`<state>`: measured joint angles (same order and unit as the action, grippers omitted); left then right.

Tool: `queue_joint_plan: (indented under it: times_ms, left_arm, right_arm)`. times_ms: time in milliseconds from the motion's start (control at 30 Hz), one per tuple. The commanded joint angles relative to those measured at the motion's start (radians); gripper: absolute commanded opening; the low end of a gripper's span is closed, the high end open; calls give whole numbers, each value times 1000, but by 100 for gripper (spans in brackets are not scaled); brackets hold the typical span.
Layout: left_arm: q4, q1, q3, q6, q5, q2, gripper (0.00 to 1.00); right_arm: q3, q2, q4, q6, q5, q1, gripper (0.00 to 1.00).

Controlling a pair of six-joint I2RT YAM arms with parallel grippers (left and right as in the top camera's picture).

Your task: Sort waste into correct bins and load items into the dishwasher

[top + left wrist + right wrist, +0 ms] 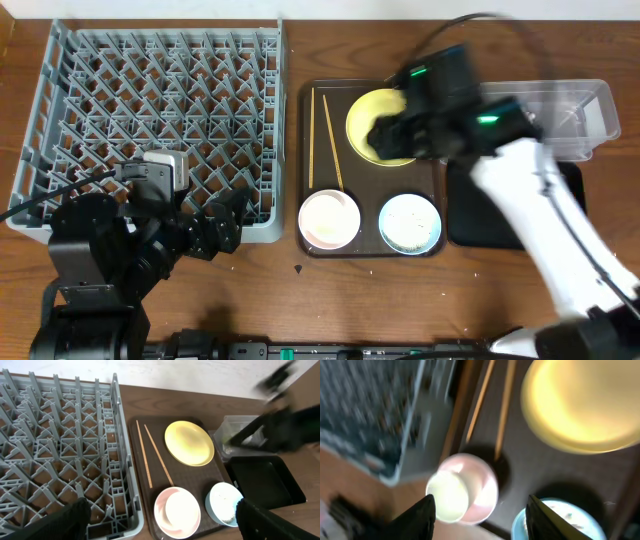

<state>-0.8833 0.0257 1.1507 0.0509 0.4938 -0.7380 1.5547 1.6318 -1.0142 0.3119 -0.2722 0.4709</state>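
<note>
While the right gripper (pixel 480 510) hovers over the serving tray (pixel 370 180), fingers spread and empty, the yellow plate sits just beneath it, with the white bowl off to the left. Loading looks next: pinch a rim and carry it to the dish rack (pixel 150 110). The left gripper (pixel 170 517) waits, jaws parted.

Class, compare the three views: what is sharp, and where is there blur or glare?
Overhead: the dish rack is sharp, the right arm streaked with blur. Left wrist: yellow plate and chopsticks are crisp; that arm is a dark smear at upper right. Right wrist: everything is blurred, glare on the white bowl.
</note>
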Motion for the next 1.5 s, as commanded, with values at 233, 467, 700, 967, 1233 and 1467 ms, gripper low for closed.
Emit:
queue_joint_plan:
  times_ms: [233, 467, 700, 967, 1233, 1467]
  left_arm:
    - [2, -1, 14, -13, -2, 0, 93]
    - [2, -1, 14, -13, -2, 0, 93]
    - [-6, -1, 14, -12, 14, 0, 93]
    - [30, -1, 14, 9, 74, 0, 93]
    - [110, -1, 14, 241, 87, -39, 94]
    - [247, -1, 14, 298, 543, -154, 94]
  right_arm:
    - [-12, 261, -56, -62, 59, 233, 47]
    - [-12, 338, -47, 17, 145, 243, 31]
    - [-12, 343, -36, 17, 154, 238, 11]
    - [-2, 306, -72, -1, 145, 184, 1]
    - [3, 69, -38, -185, -185, -28, 1]
    - [3, -93, 154, -288, -708, -245, 1]
